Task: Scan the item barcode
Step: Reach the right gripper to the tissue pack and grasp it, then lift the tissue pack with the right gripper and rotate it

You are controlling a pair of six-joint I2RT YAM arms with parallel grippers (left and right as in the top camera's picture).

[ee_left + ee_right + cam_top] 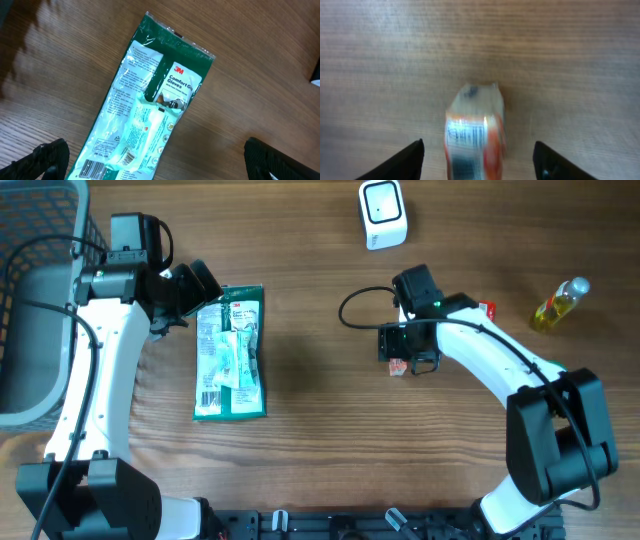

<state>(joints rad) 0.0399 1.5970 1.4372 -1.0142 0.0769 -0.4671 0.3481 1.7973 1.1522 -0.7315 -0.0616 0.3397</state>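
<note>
Orange-and-white packet point(474, 135), blurred, barcode showing, sits untouched between parted fingers point(405, 162) of the right gripper point(479, 152); left gripper point(157, 156) gapes empty

A brown wood-grain desk point(320, 450) carries a scatter of goods. A green packet of 3M gloves point(230, 352) lies flat left of centre, printed face up, its long side running from the near edge toward the far one. A white scanner point(382, 214) sits near the far edge. Right of centre is a small orange-and-white packet point(397, 366) with a barcode showing on it. Well to its right, a bottle of yellow liquid point(560, 304) stands upright, with a small red item point(487, 309) between the two. A grey mesh basket point(30, 300) occupies the left edge.
</note>
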